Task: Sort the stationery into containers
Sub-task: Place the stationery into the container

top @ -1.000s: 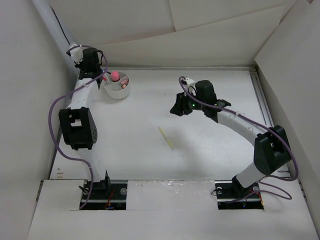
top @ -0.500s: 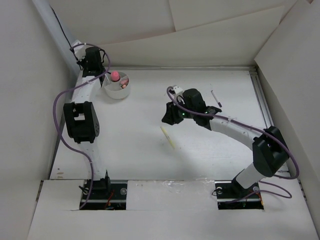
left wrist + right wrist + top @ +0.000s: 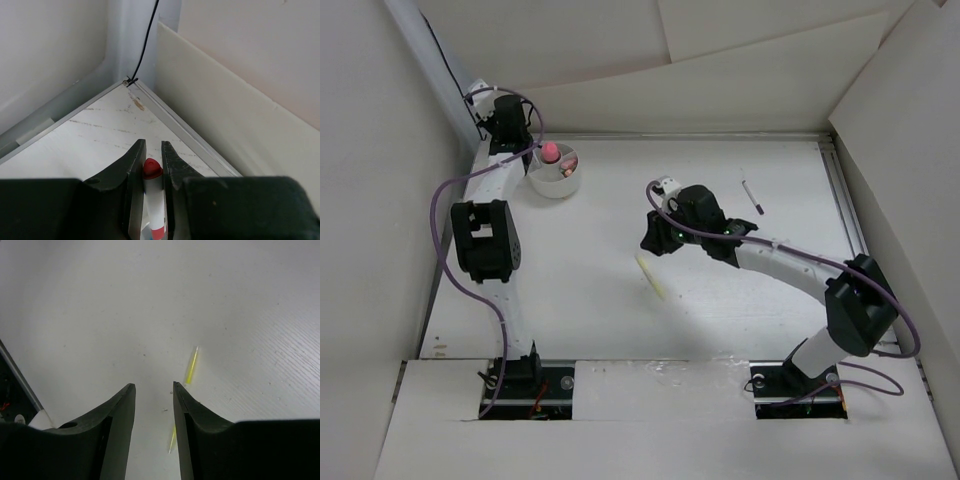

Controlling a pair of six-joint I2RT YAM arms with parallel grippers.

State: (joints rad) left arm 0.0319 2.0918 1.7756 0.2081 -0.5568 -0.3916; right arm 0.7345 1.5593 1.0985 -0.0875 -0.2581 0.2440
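Over in the far-left corner of the worktop [image 3: 580,300], found the left hand [image 3: 150,149] clamped tight on a red-capped marker [image 3: 153,195], white barrel pinched between both fingers, red tip poking out toward the corner walls. Spotted the white cup [image 3: 560,186] sitting just to the right of that arm, near the back edge, with a pink-capped tube [image 3: 550,152] standing up inside and a few small bits next to it, too tiny to say which compartment. Toward the middle, caught the right hand [image 3: 154,387] hanging low over the surface with fingers spread apart and nothing between them. Saw a thin yellow pen [image 3: 191,365] lying flat right below it, partly hidden behind one finger in the wrist view; couldn't tell if touching. Also noticed a white pen with a dark end [image 3: 752,196] lying alone further back on the right side, well apart from the cup.
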